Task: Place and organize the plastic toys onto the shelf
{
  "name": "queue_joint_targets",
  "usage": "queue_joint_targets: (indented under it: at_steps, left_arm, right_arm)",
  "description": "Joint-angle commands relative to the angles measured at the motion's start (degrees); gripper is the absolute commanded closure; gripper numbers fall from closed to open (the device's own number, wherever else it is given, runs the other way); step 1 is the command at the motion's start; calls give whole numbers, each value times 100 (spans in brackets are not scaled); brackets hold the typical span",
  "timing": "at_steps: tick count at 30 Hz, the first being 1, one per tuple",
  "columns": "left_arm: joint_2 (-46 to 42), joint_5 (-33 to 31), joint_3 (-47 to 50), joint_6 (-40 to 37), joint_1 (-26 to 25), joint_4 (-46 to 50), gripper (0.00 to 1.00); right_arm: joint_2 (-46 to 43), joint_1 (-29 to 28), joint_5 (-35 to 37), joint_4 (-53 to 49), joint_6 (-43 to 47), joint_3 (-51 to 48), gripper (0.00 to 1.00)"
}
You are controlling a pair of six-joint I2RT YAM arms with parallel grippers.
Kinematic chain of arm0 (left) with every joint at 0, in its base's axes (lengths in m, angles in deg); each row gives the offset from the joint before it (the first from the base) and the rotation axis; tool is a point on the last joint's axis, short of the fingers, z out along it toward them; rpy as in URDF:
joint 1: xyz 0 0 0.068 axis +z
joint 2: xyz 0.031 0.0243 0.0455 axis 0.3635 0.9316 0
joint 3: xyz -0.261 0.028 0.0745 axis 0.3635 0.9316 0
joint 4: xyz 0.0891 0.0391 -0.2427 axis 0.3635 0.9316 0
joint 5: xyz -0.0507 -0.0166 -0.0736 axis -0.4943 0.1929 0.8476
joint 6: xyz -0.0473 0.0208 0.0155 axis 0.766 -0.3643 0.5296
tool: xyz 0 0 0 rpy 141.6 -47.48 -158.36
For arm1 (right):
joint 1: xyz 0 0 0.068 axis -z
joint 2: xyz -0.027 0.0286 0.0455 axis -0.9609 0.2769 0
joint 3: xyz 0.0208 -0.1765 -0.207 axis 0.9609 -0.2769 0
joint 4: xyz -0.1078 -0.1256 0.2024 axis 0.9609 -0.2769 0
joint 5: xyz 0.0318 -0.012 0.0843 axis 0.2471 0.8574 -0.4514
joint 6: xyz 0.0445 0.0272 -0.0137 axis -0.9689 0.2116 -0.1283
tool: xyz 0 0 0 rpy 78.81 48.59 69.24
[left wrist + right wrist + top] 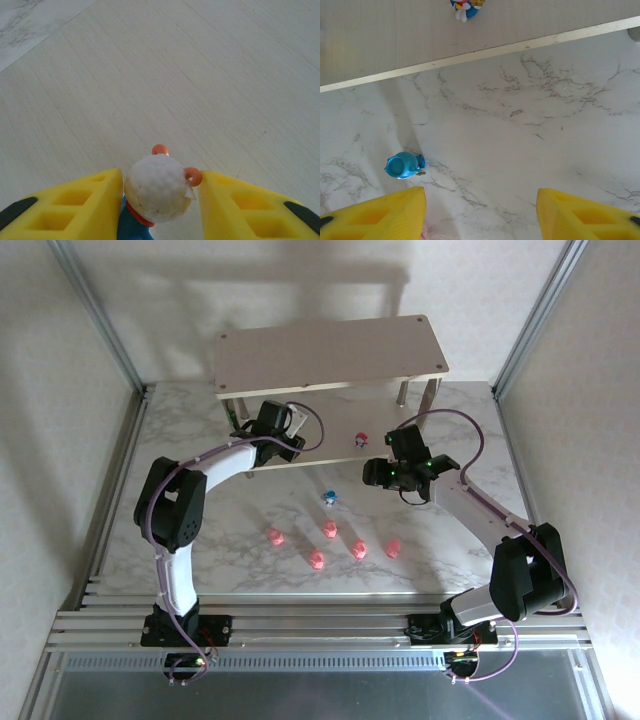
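The plastic toys [329,529] sit in three places around the two claws. A white-headed toy [159,187] with orange ears and a blue body is between the yellow fingers [75,207] of the left claw [160,175]. The fingers are closing on it from both sides over the pale lower board of the shelf [200,75]. Whether the toy's base touches the board cannot be told.

The right claw [480,192] hangs over the marble table [530,130] with its jaws apart and nothing between them. A blue toy [404,165] stands on the marble just ahead of its left fingertip, not touching it. Further ahead of this claw, past the board's edge, a blue-and-white toy [466,7] rests on the lower board.

From above, five pink toys [358,549] are scattered on the table behind the right claw, towards the arm bases and well apart from both claws.
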Motion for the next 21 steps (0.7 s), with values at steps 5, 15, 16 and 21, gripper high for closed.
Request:
queue_joint_targets:
  at_steps: [5,15,16,21]
  left_arm:
    - [246,14,-105,-56,11,379,65]
    - [286,-90,-88,46,66,398,81]
    - [260,-88,-66,51,66,370,88]
    - [-107,188,138,97,74,164,96]
  right_arm:
    - [-23,26,11,53,-46,174,39]
    - [-38,22,15,53,-49,191,39]
    - [-44,21,15,52,-48,191,39]
    - [-92,25,52,51,-48,174,39]
